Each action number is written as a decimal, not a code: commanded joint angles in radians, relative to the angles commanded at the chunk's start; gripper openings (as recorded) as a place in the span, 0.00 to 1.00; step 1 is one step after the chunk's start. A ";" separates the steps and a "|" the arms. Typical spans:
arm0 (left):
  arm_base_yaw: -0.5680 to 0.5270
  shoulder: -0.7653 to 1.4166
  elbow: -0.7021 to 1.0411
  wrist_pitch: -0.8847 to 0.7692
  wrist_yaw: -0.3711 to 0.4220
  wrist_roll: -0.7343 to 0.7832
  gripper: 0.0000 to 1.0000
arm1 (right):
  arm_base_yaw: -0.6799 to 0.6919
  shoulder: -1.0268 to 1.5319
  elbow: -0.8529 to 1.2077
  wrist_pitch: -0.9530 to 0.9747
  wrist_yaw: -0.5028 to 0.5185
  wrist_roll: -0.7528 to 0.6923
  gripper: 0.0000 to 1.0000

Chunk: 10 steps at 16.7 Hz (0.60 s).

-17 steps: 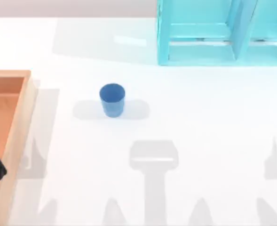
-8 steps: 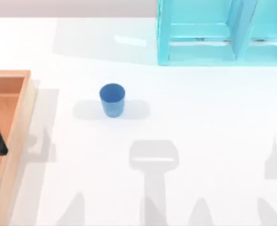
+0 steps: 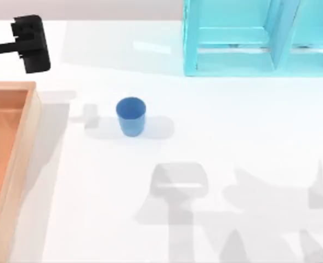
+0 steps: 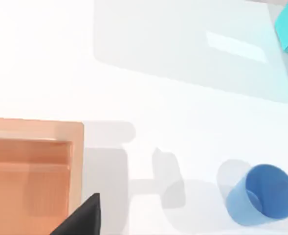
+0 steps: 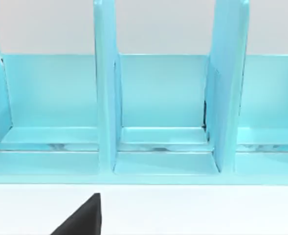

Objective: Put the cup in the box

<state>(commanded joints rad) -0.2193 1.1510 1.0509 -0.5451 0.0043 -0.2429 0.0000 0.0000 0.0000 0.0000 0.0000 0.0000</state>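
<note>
A light cyan shelf unit [image 3: 260, 38] stands at the far right of the white table [image 3: 232, 142], open-fronted and split by upright dividers [image 5: 106, 98] into compartments. Soft grey shadows lie across the table's near side.

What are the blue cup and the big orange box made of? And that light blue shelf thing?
The cup looks like smooth matte plastic: one even blue, no pattern. The box seems wooden, with a pale rim and orange-brown inside, though no grain shows. The shelf unit looks painted or plastic, plain cyan; hard to say which.
</note>
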 joint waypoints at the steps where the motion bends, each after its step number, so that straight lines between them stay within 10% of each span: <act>1: -0.021 0.097 0.097 -0.054 -0.003 -0.021 1.00 | 0.000 0.000 0.000 0.000 0.000 0.000 1.00; 10: -0.204 0.847 0.862 -0.541 -0.036 -0.188 1.00 | 0.000 0.000 0.000 0.000 0.000 0.000 1.00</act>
<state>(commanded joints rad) -0.4232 1.9984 1.9127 -1.0857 -0.0316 -0.4309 0.0000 0.0000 0.0000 0.0000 0.0000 0.0000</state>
